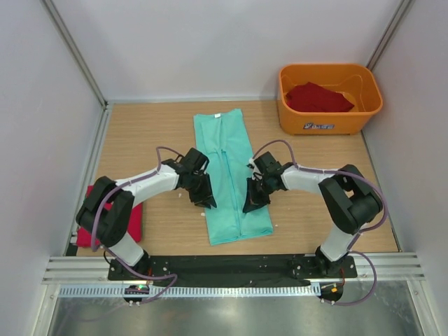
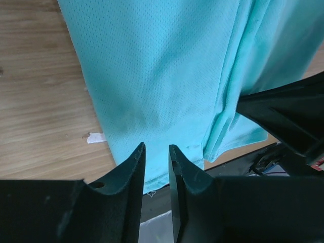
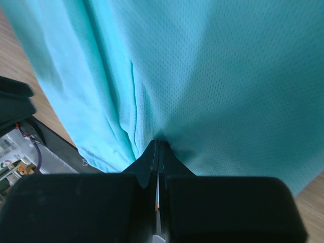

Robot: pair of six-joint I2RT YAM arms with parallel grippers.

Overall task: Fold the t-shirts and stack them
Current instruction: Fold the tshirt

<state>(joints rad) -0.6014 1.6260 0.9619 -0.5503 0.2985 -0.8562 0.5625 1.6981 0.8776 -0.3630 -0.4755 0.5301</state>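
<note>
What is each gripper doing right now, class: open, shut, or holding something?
Left gripper: slightly open at the edge of the mint-green t-shirt.
Right gripper: shut on the mint-green t-shirt.

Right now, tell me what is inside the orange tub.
A crumpled deep red t-shirt lies in the orange tub, toward its left. Whether more shirts lie beneath cannot be seen: the red cloth covers the tub's floor there.

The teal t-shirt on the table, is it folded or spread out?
Partly folded: the teal t-shirt lies as a long narrow strip, both sides turned in to meet along the middle; no crosswise fold yet.
</note>
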